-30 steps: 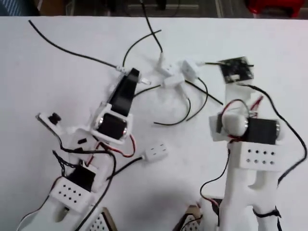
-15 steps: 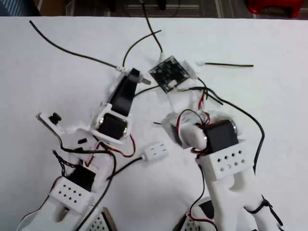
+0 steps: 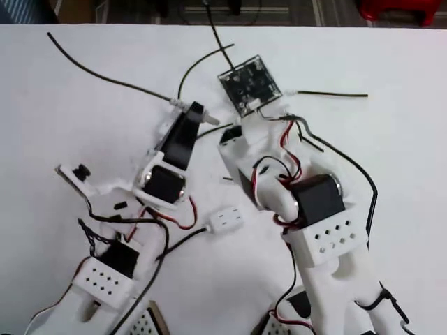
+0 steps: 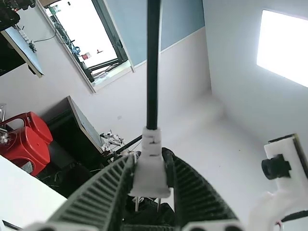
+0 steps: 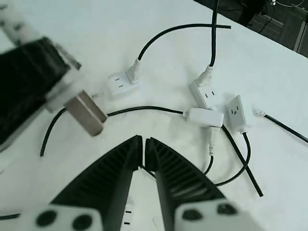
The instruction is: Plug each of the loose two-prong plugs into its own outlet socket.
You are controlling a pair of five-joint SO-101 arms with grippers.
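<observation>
- Pinching a plug (image 4: 150,166) by its white body: left gripper (image 4: 148,155), prongs pointing back toward the wrist, black cord (image 4: 153,62) running straight out from it.
- Left gripper in the high view (image 3: 190,113): upper centre-left of the frame, plug (image 3: 179,104) at its tip, cord trailing to the upper left across the table (image 3: 42,125).
- Right gripper (image 5: 143,140): fingers pressed together with nothing between them, hanging above the table.
- Right arm (image 3: 314,209): slants from lower right to upper centre of the high view, its wrist board (image 3: 250,84) just right of the left gripper.
- First socket (image 5: 118,84): lies on the table near the left gripper, on a black cord.
- Second socket (image 5: 206,95) and third socket (image 5: 236,111): close together, each on its own cord.
- White connector (image 5: 204,117): just beside those two.
- Fourth socket (image 3: 227,220): lower centre of the high view, apart from both grippers, its cord leading lower left.
- Loose cord (image 3: 332,93): upper right of the high view.
</observation>
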